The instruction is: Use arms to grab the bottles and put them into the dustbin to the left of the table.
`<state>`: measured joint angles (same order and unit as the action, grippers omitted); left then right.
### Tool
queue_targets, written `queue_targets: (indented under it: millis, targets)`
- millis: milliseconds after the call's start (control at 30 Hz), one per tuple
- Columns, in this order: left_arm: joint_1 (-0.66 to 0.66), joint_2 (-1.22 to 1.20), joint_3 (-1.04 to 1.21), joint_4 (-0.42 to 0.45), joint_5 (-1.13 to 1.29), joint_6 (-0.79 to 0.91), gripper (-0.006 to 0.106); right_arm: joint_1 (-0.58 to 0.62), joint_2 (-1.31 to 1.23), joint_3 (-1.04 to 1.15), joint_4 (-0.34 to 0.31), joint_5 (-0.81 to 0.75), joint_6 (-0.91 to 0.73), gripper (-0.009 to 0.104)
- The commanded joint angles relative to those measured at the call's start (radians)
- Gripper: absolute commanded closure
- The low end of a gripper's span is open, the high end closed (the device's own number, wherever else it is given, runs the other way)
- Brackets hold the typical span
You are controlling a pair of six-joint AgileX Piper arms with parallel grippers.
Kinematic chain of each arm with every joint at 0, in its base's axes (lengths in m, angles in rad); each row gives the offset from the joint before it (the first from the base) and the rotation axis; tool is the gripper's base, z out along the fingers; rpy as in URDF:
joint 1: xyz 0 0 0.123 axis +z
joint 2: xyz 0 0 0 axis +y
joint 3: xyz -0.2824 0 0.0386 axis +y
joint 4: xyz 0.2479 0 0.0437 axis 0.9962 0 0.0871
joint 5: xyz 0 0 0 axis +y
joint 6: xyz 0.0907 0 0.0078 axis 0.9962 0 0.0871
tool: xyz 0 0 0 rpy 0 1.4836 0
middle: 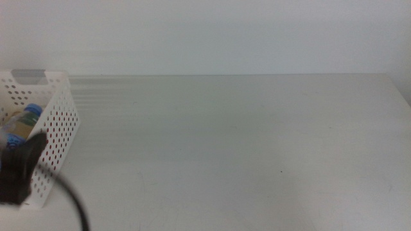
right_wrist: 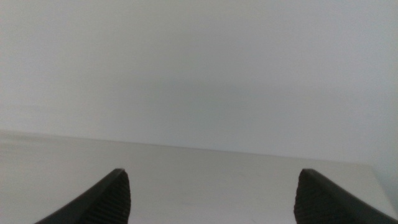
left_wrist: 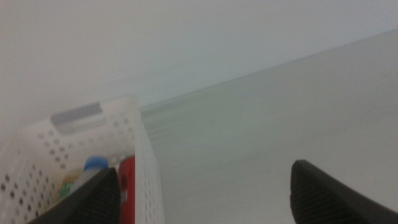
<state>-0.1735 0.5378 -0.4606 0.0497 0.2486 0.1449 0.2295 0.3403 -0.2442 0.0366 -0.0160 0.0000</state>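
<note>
White matt table [middle: 244, 141]; perforated dustbin [middle: 61, 122] at left edge, bottles [middle: 26, 119] seemingly inside.

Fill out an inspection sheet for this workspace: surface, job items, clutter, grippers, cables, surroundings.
Surface: white table, bare apart from the basket at its left end.
Job's things: white perforated dustbin on the table's left end; inside it a blue-capped bottle and a red can; a third item beside them is too blurred to identify.
Clutter: nothing seen.
Grippers: left gripper open, holding nothing, next to the dustbin's near end; right gripper open, holding nothing, out of the middle view.
Cables: one black cable trailing from the left arm to the bottom edge.
Surroundings: plain white wall behind the table.
</note>
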Motion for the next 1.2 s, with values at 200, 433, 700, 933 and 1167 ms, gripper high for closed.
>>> queue_targets:
  millis: [200,433,700,933,1167]
  targets:
    - [0.000,-0.335,0.217,-0.041,-0.077,-0.014,0.012,-0.170,-0.251,0.090,0.025,0.041,-0.008,0.019]
    - [0.107,-0.535,0.377,-0.190,-0.077,-0.014,0.012,-0.195,-0.364,0.141,0.036,0.045,-0.008,0.019]
    - [0.171,-0.567,0.500,-0.206,-0.079,-0.014,0.012,-0.195,-0.378,0.229,0.036,0.039,-0.008,0.019]
    - [0.172,-0.567,0.496,-0.205,-0.091,-0.014,0.012,-0.195,-0.378,0.265,0.036,0.065,-0.008,0.019]
    - [0.172,-0.565,0.496,-0.205,-0.091,-0.014,0.012,-0.195,-0.378,0.265,0.036,0.066,-0.008,0.019]
